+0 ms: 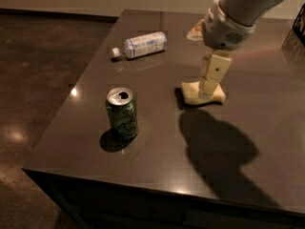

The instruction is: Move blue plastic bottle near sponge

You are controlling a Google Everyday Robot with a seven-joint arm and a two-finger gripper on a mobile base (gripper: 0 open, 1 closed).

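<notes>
While arm (240, 6) slants down from upper right, claw (208, 89) overlaps sponge (190, 93).

Surface (267, 128) count: one blue plastic bottle (140, 44), one sponge (189, 93), one green can (122, 113). One pincer (208, 89), at the sponge, 2 o'clock from the can.

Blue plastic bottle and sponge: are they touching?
Apart. Camera view shows bare table between the blue plastic bottle and the sponge; the end effector is at the sponge.
</notes>
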